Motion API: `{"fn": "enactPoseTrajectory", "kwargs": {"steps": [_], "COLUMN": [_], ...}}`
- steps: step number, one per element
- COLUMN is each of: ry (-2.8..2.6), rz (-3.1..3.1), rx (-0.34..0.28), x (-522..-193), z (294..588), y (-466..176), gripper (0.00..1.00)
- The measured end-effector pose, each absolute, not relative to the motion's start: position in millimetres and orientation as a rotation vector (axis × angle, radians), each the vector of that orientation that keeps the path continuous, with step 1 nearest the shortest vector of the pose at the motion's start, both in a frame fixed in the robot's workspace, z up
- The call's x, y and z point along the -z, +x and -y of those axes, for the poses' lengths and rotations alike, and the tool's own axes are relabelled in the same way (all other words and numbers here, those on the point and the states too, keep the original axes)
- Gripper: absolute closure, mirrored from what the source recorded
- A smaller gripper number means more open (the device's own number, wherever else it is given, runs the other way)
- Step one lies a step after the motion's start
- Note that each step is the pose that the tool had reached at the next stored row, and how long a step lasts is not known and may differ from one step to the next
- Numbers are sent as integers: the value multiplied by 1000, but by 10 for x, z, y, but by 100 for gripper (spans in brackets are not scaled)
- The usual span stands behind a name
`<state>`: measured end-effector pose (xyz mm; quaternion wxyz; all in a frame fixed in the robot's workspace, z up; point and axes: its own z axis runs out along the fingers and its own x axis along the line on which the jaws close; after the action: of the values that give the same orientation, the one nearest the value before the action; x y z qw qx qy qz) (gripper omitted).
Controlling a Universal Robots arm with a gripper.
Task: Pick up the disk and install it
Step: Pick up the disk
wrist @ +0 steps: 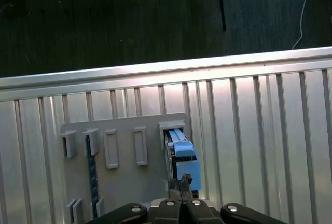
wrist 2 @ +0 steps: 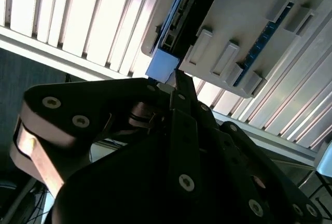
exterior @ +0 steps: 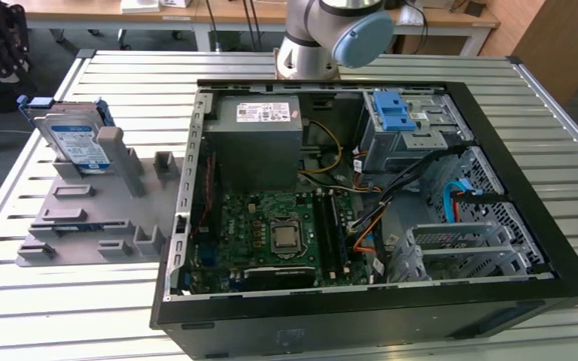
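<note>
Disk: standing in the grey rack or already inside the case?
In the rack. The disk stands on edge in the grey rack, outside the open computer case.

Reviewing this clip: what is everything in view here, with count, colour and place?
disk: one, silver with a white-and-blue label and blue bracket, standing on edge in the fixture, at the exterior view's left.
fixture: one, grey, slotted, on the table beside the case.
computer case: one, black, open, lying on the table.
power supply: one, grey with a white sticker, inside the case.
motherboard: one, green, inside the case.
drive cage: one, grey with a blue latch, inside the case.
table: one, silver, slatted, under everything.
arm: one, grey with a blue cap, base behind the case.
gripper: one, black, shut, aimed at the disk's blue end in the first wrist view.
</note>
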<state>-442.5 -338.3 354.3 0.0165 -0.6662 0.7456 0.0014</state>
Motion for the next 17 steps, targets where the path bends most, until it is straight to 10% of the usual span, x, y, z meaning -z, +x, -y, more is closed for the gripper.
{"fn": "enactPoseTrajectory", "kwargs": {"steps": [2,6,17], "ry": [-2071,-2052,-2136], "rz": [-2318,-2348,-2270], "rx": [-4,12,9], "x": [-3540,-3431,-3265], "z": [3383,3331,3308], "y": [-4425,-4425,-4426], "gripper": [89,47,35]}}
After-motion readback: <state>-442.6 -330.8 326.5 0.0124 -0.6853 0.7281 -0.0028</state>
